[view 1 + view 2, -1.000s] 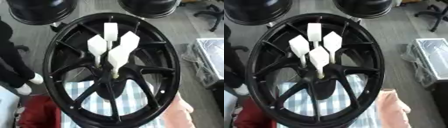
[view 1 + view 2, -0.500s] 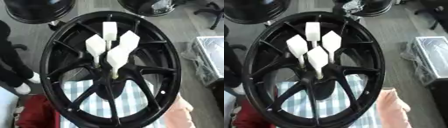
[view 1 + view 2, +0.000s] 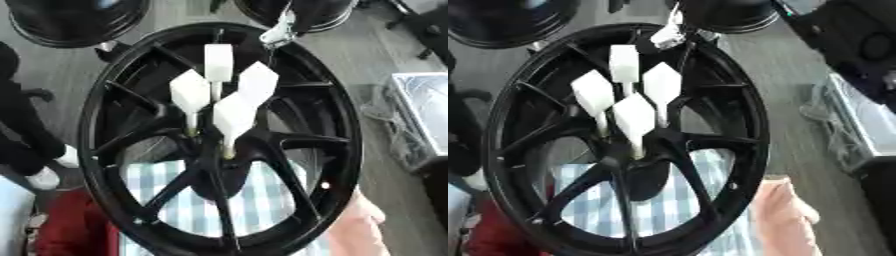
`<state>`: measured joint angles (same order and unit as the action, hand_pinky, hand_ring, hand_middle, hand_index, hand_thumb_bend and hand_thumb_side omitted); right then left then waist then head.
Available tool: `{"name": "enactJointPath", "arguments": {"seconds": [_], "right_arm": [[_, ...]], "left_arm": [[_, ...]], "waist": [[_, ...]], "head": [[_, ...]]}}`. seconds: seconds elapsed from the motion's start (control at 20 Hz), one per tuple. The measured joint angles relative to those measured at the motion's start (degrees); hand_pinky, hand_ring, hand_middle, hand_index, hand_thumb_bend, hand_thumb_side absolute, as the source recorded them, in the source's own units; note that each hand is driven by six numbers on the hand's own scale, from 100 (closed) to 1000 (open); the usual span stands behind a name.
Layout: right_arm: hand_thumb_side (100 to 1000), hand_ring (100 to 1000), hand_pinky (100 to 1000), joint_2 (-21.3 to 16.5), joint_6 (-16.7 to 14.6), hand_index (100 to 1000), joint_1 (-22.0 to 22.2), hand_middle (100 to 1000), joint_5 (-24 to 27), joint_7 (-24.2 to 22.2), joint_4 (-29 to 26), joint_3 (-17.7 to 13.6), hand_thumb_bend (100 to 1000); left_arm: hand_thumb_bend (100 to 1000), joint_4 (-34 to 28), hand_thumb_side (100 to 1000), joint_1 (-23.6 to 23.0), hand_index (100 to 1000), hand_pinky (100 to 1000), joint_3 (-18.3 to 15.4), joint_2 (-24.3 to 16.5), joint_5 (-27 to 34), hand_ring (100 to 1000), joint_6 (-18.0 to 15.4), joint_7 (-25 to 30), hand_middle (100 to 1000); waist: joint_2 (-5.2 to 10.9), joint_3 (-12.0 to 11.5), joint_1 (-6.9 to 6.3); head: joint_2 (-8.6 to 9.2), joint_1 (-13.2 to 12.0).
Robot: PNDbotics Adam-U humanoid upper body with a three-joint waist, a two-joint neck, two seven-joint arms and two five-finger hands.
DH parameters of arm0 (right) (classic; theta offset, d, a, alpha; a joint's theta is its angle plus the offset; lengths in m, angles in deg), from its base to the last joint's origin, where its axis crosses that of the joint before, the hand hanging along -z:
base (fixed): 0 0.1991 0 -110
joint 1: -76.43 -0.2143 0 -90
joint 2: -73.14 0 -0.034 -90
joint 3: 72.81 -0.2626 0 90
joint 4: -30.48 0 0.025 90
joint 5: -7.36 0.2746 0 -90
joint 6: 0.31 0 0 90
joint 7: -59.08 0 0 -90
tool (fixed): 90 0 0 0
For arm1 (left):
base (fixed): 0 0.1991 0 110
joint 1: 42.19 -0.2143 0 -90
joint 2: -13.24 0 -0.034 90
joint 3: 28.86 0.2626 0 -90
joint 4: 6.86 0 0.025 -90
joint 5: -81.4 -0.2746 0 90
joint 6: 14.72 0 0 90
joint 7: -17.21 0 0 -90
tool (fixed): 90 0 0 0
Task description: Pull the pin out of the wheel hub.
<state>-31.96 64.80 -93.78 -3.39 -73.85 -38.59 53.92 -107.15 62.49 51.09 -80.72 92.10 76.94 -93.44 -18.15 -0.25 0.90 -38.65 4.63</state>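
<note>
In the hub (image 3: 219,165), four white pins (image 3: 234,116), right hand at the top of the wheel.

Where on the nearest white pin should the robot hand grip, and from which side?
Probably the nearest pin by its broad white head, from the near, upper side: its thin stem sits in the black wheel hub, and three more pins crowd behind it.

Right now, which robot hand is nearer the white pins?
Right: right robot hand at the top of the wheel, up-right of the white pins; left one out of view.
</note>
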Motion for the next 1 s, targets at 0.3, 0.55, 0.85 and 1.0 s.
{"name": "enactJointPath", "arguments": {"seconds": [0.3, 0.55, 0.85, 1.0], "right_arm": [[387, 860, 873, 0.6, -1.7, 864, 0.0, 805, -0.1, 1.7, 1.4, -0.1, 427], [359, 855, 872, 0.5, -2.0, 864, 0.0, 802, 0.9, 2.0, 1.3, -2.0, 428], [333, 839, 869, -1.4, -1.5, 847, 0.1, 788, 3.8, 1.5, -1.4, -3.2, 426], [328, 832, 867, -3.3, -1.2, 835, 1.3, 776, 5.3, 1.2, -4.0, -3.2, 429]], "left_arm": [[267, 0.0, 595, 0.1, 737, 729, 0.0, 0.0, 0.1, 784, 0.0, 0.1, 695], [267, 0.0, 595, 0.1, 737, 729, 0.0, 0.0, 0.1, 784, 0.1, 0.1, 695], [267, 0.1, 595, 0.1, 734, 729, 0.0, 0.0, 0.1, 784, 0.1, 0.2, 695], [266, 0.1, 596, 0.1, 734, 730, 0.0, 0.0, 0.1, 785, 0.1, 0.2, 695]], "waist": [[0.00, -0.2, 0.01], [0.00, -0.2, 0.01], [0.00, 0.1, 0.10], [0.00, 0.1, 0.30]], "head": [[-0.03, 0.0], [-0.08, 0.0], [-0.48, 0.0], [-0.50, -0.1]]}}
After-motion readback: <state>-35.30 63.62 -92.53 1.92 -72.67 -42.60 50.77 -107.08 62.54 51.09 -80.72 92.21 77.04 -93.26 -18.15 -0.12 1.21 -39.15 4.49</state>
